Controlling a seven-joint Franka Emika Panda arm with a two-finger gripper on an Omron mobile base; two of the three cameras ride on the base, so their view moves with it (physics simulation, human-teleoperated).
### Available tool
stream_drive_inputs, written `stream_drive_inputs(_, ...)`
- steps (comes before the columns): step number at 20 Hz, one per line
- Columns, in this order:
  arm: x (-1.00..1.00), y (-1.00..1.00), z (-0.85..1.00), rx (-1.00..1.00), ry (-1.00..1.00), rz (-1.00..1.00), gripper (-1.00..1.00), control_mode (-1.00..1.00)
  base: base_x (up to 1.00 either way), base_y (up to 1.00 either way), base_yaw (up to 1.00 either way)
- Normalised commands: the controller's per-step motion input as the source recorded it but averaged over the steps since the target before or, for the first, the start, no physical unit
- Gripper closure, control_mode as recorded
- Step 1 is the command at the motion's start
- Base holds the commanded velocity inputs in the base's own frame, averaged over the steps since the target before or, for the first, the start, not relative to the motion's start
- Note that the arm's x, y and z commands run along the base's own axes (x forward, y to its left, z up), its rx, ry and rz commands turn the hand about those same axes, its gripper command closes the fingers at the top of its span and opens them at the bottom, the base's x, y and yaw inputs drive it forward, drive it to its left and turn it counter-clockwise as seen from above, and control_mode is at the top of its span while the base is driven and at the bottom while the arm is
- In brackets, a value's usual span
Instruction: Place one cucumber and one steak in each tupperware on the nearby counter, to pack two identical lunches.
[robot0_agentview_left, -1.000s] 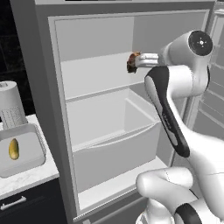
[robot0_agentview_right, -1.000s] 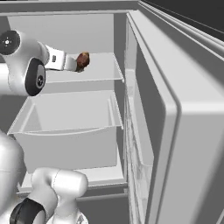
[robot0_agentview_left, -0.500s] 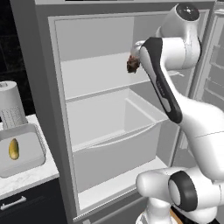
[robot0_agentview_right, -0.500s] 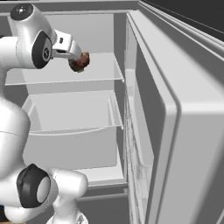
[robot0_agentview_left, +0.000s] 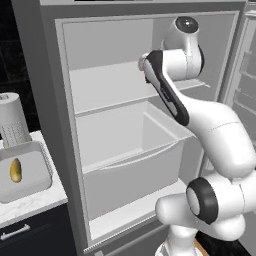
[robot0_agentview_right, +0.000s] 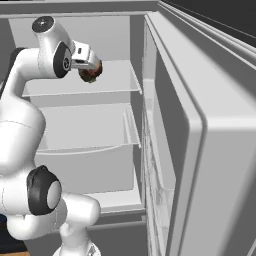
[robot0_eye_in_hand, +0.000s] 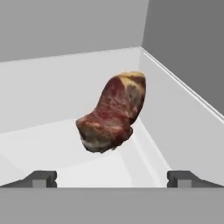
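I see my two-finger gripper (robot0_agentview_right: 91, 71) open in front of the lumpy brown-red steak (robot0_eye_in_hand: 112, 114), resting on the fridge's white upper shelf (robot0_agentview_right: 114, 77), yellow-green cucumber (robot0_agentview_left: 16, 170) lying in the light-grey tupperware (robot0_agentview_left: 41, 161) on the white marble counter (robot0_agentview_left: 35, 202)

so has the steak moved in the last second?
No. In the right base view the steak has stayed in the same place on the fridge's upper shelf, not held by the hand.
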Motion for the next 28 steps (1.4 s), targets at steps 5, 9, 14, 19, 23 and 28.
stream_drive_inputs(5,0.79,0.11,-0.1,-0.01,0.02,-0.05,-1.0,-1.0,0.0,0.0,0.0)
stream_drive_inputs(9,0.63,0.01,-0.05,0.0,0.02,-0.06,-1.0,-1.0,0.0,0.0,0.0)
stream_drive_inputs(14,0.2,0.0,-0.26,0.0,0.08,-0.06,-1.0,-1.0,0.0,0.0,0.0)
stream_drive_inputs(19,-0.09,-0.07,-0.55,0.0,0.09,-0.08,1.0,-1.0,0.0,0.0,0.0)
stream_drive_inputs(23,0.02,-0.11,-0.61,0.01,0.02,-0.04,1.0,-1.0,0.0,0.0,0.0)
stream_drive_inputs(28,0.04,0.0,-0.21,0.01,-0.09,0.0,1.0,-1.0,0.0,0.0,0.0)
